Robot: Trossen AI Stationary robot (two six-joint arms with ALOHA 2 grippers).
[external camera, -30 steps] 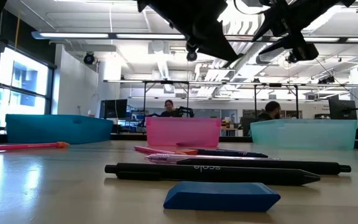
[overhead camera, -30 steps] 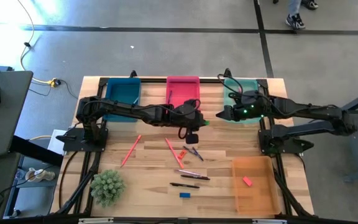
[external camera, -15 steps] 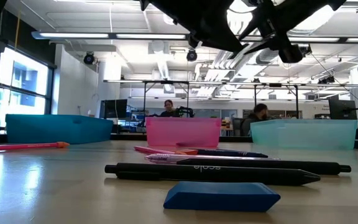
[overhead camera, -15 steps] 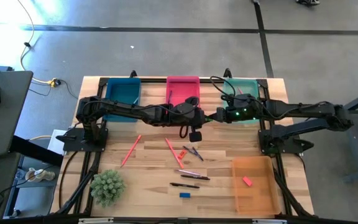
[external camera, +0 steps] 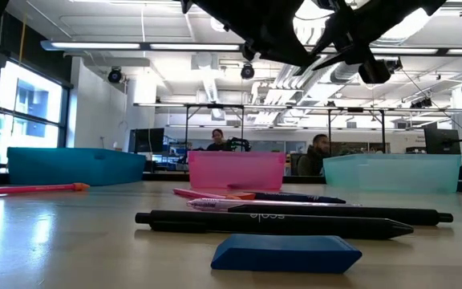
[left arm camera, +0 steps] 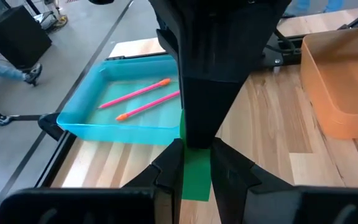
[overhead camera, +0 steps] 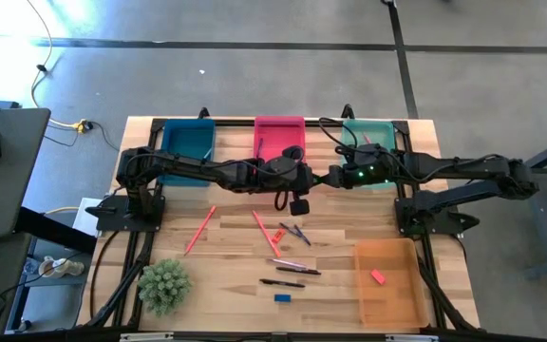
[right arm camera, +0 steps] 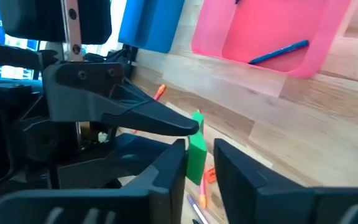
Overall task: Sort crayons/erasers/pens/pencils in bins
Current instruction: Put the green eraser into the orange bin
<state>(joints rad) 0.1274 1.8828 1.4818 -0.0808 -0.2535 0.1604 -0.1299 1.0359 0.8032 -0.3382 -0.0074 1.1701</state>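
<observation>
Green eraser (left arm camera: 196, 174) held upright mid-air between both grippers' fingers.

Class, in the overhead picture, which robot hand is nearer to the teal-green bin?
Right. The right hand hangs just off the teal-green bin, by its near left corner; the left hand is farther left, before the pink bin.

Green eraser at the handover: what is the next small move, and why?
Probably close the right pincer on the small green rectangular eraser. Its fingers flank the block with a slight gap on one side, while the left pincer grips the other end, so releasing now would likely drop it.
</observation>
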